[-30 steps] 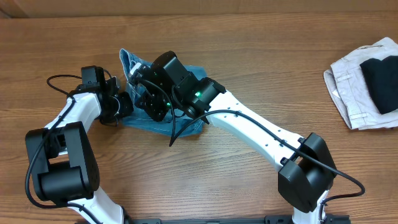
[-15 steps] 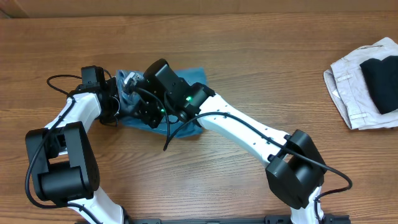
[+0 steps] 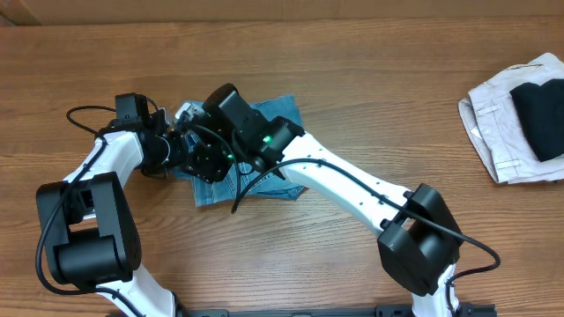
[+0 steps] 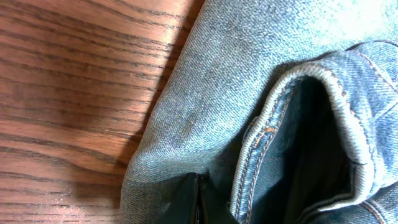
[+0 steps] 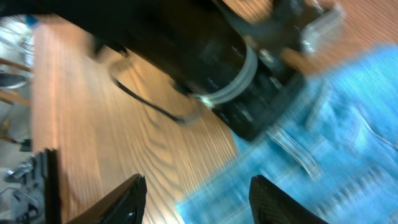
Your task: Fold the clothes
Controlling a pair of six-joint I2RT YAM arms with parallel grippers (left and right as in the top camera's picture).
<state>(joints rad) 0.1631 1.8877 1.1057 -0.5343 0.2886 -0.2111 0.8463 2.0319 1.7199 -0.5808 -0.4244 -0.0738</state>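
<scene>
The clothes, light-blue denim jeans (image 3: 280, 112), lie bunched in a folded pile at the table's left-centre, mostly under both arms. My left gripper (image 3: 176, 148) is at the pile's left edge. The left wrist view shows it (image 4: 199, 202) shut, with a fold of the jeans (image 4: 236, 81) pinched at its tips beside a stitched seam. My right gripper (image 3: 204, 158) hovers over the pile's left part. In the right wrist view it (image 5: 198, 190) is open, nothing between its fingers, with blurred denim (image 5: 348, 162) and bare wood below.
An off-white garment (image 3: 498, 123) with a black garment (image 3: 542, 110) on it lies at the table's right edge. The left arm's wrist and cable (image 5: 236, 74) pass close in front of the right gripper.
My right gripper has opened and let go of the jeans. The denim it held has dropped and now spreads toward the table's front. The left gripper has stayed shut in place.
</scene>
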